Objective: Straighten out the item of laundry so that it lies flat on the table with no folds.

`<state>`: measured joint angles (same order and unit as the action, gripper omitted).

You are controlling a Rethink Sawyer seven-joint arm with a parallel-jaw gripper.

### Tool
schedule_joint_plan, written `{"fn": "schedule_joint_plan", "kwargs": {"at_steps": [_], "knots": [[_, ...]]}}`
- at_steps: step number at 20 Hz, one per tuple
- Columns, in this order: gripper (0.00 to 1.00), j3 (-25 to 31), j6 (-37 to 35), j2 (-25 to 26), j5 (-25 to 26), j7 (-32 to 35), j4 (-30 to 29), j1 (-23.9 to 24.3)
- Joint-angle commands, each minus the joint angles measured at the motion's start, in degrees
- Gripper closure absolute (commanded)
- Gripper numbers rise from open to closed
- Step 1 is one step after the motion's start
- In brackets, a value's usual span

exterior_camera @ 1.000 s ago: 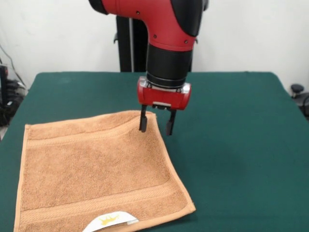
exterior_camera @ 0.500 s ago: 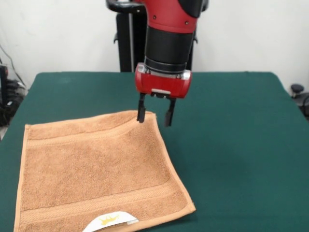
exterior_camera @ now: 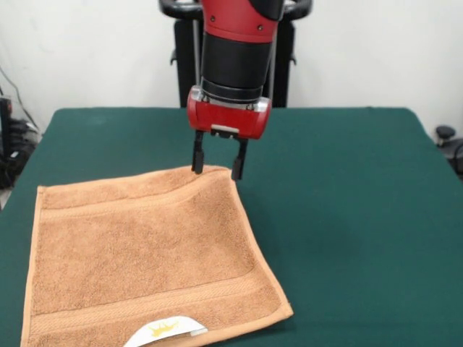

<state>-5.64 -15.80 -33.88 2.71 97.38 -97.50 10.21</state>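
Note:
The item of laundry (exterior_camera: 145, 253) is an orange-tan terry towel spread across the near left part of the dark green table (exterior_camera: 347, 217). Its white label with a gold crown (exterior_camera: 165, 330) shows at the near edge. The towel looks flat, with border bands running across it. My gripper (exterior_camera: 215, 172) hangs open well above the table, in line with the towel's far right corner, holding nothing. One fingertip (exterior_camera: 196, 168) appears over the towel's far hem and the other just past the corner.
The pedestal's black column (exterior_camera: 189, 58) rises behind the table's far edge. A dark object (exterior_camera: 445, 134) sits off the table at the right. Cables and dark gear (exterior_camera: 11, 144) lie off the left side.
The gripper has risen and drifted left and toward the far side, still open. The towel has not moved.

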Motion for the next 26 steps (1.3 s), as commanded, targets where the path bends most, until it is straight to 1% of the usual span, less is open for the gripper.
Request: {"fn": "schedule_joint_plan", "kwargs": {"at_steps": [1, 6, 15, 22, 26], "knots": [[0.0, 5.6, 2.3, 3.2, 3.8, 4.7, -5.8, -0.7], [0.0, 5.0, 2.5, 2.9, 4.0, 6.2, -6.9, -1.7], [0.0, 5.7, 2.1, 3.3, 4.4, 5.5, -5.8, -0.9], [0.0, 7.8, 5.9, 7.3, 5.2, 4.3, -2.9, 2.0], [0.0, 7.6, 5.5, 7.5, 5.1, 4.2, -2.5, 2.0]]}}
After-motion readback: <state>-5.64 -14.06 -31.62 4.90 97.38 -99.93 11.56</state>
